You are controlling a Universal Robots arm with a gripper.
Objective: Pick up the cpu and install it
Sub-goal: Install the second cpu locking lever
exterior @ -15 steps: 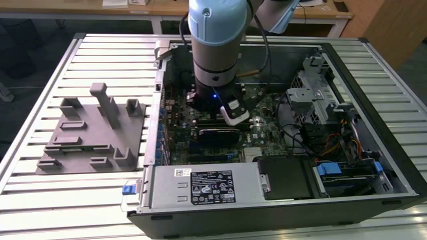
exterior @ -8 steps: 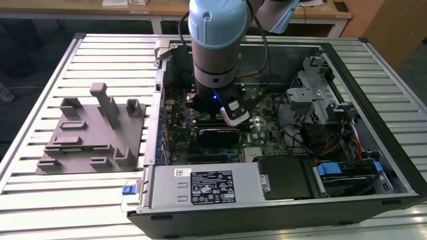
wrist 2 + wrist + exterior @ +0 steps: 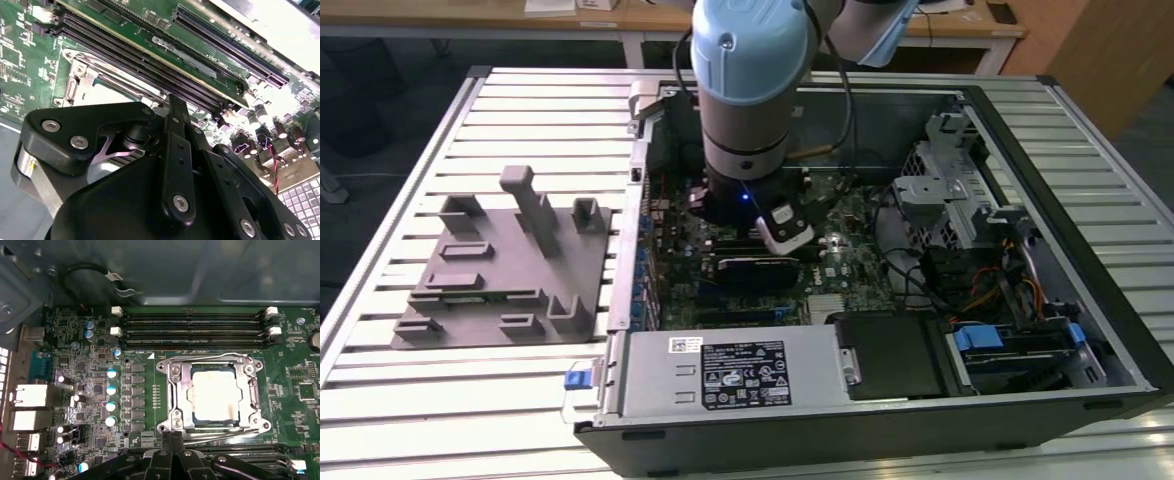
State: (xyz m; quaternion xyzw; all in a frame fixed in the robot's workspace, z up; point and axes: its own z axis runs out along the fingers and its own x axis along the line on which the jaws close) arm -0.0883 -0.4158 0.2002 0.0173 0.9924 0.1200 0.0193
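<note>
The cpu (image 3: 214, 395), a pale silvery square, lies seated in the motherboard socket (image 3: 175, 390) inside its metal retention frame; in the second wrist view a pale patch of the cpu (image 3: 114, 94) shows past the gripper body. My gripper (image 3: 170, 437) hovers just off the socket's edge, apart from the chip, its two fingers pressed together with nothing between them. In the exterior view the gripper (image 3: 787, 238) hangs low inside the open computer case (image 3: 1067, 180), over the middle of the green motherboard (image 3: 854, 270).
Empty black memory slots (image 3: 195, 327) run beside the socket. A grey plastic tray with upright posts (image 3: 507, 270) stands on the slatted table at the exterior view's left. The power supply (image 3: 734, 370), drive cage (image 3: 947, 190) and cables (image 3: 987, 290) crowd the case.
</note>
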